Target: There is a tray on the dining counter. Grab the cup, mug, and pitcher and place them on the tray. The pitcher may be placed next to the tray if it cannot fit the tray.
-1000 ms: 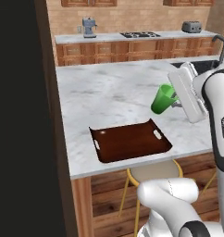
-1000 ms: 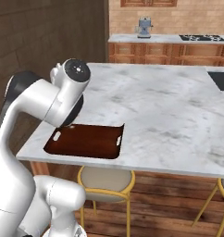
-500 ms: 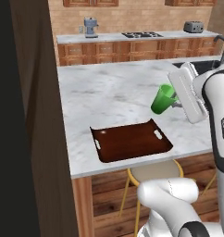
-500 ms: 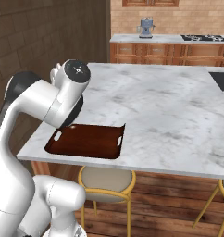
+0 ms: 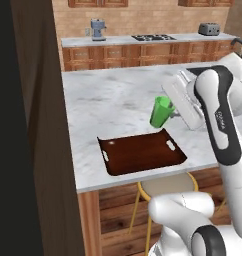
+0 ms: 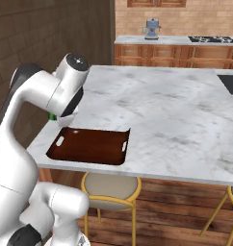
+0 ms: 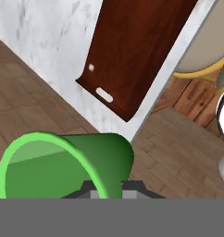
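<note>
My gripper (image 5: pixel 172 114) is shut on the green cup (image 5: pixel 162 111), a handleless tumbler that hangs tilted a little above the dining counter (image 5: pixel 108 97), just past the far right corner of the tray (image 5: pixel 143 152). In the hand view the cup (image 7: pixel 63 162) lies on its side with its open mouth toward the camera. My gripper (image 7: pixel 109 192) clamps it from below, and the tray (image 7: pixel 137 51) and the counter edge (image 7: pixel 40 37) lie beyond. From the right, my arm covers the cup except for a green sliver (image 6: pixel 52 116) beside the empty brown tray (image 6: pixel 89 146).
Yellow-legged stools (image 5: pixel 168 184) (image 6: pixel 109 185) stand under the counter's near edge. A dark wall (image 5: pixel 23 125) closes off the left side. The back counter carries a coffee machine (image 5: pixel 97 29) and a toaster (image 5: pixel 209 29). A dark sink (image 6: pixel 232 82) is set in the far right.
The arm has carried the cup a short way left and slightly down, closer to the tray. The tray and the camera have not moved.
</note>
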